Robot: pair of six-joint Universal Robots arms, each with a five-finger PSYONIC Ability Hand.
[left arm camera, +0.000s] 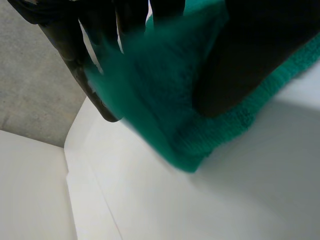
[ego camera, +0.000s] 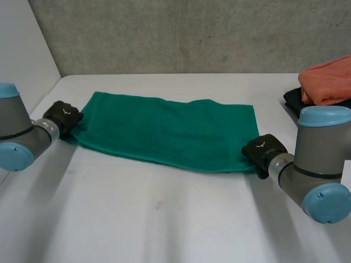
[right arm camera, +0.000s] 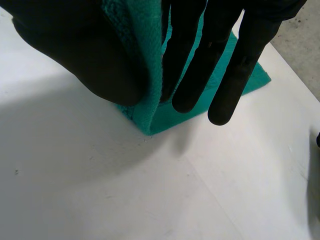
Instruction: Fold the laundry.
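Observation:
A green towel [ego camera: 170, 131] lies spread flat across the middle of the white table [ego camera: 164, 219]. My left hand [ego camera: 63, 116] is at the towel's near left corner; in the left wrist view the green cloth [left arm camera: 165, 95] is pinched between its fingers [left arm camera: 95, 65] and thumb [left arm camera: 240, 65]. My right hand [ego camera: 263, 152] sits at the towel's near right corner. In the right wrist view the towel's corner [right arm camera: 145, 65] is clamped between the thumb [right arm camera: 85, 55] and the straight fingers [right arm camera: 200, 55].
An orange cloth [ego camera: 329, 82] lies on a dark cloth [ego camera: 293, 101] at the table's far right. A grey wall [ego camera: 192, 33] stands behind the table, and a white side panel [ego camera: 22, 55] closes the left.

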